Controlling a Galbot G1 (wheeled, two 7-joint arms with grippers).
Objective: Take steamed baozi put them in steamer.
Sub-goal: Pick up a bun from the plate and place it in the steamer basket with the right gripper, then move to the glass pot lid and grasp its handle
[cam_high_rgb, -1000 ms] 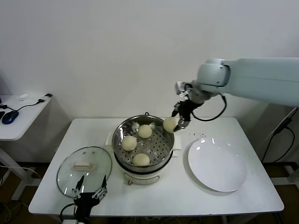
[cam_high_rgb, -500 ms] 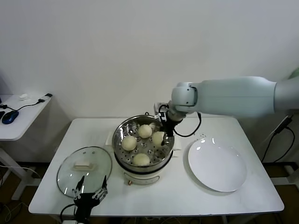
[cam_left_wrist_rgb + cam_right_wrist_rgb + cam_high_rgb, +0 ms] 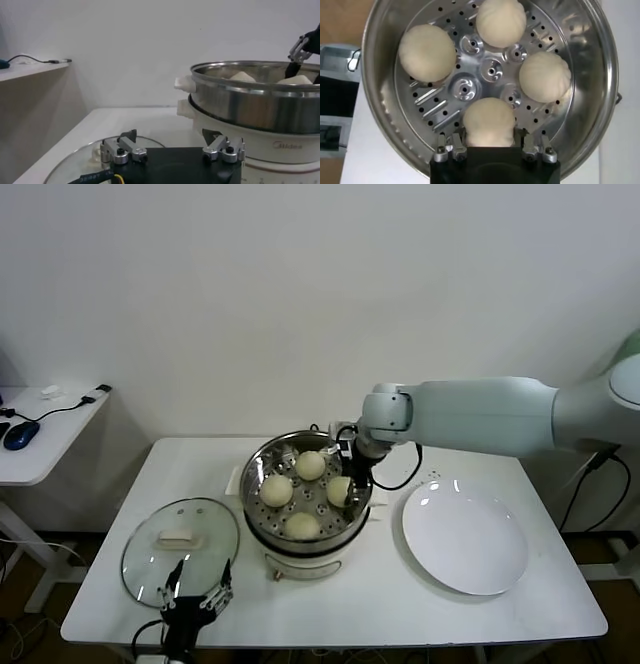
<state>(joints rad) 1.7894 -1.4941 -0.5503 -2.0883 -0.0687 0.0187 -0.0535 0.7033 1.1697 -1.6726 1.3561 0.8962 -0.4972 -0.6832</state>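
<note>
The steamer (image 3: 258,467) stands mid-table, its steel pot on a cream base. Three baozi lie on its perforated tray: one at the back (image 3: 311,465), one at the left (image 3: 277,489), one at the front (image 3: 302,526). My right gripper (image 3: 347,485) reaches down inside the pot's right side, opening around the fourth baozi (image 3: 339,490), which is low at the tray. In the right wrist view the fingers (image 3: 451,150) flank this baozi (image 3: 489,119) above the tray (image 3: 465,90). My left gripper (image 3: 195,592) is open and empty, parked at the table's front left.
A round glass lid (image 3: 180,539) with a white handle lies left of the steamer, just ahead of my left gripper (image 3: 172,142). A flat white plate (image 3: 465,538) lies to the right. A side table (image 3: 40,434) stands far left.
My right gripper carried the baozi from above the steamer's right rim leftwards and down into the pot, to the right side of the tray. The left arm has not moved.
</note>
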